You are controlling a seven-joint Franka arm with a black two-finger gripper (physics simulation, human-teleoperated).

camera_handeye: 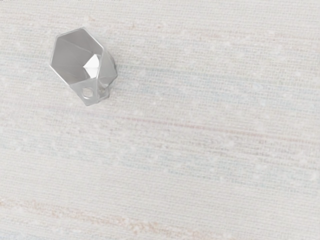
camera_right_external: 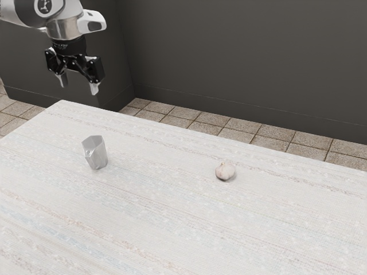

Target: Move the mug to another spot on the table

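Pale table w/ faint stripes sits closest. Gray mug stands upright on it. Seen from the wrist view, the mug's mouth has six sides & it's empty inside. Claw hangs high above the mug, well apart from it, fingers spread wide w/ nothing btw them. Small garlic-like lump lies well apart from the mug, toward the exterior view's right.

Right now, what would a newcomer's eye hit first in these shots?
The grey faceted mug stands upright on the pale table toward the exterior view's left, its open mouth facing the wrist camera. A small garlic-like bulb lies apart from it, toward the exterior view's right. The black jaws hang open in the upper left, well above the mug, holding nothing.
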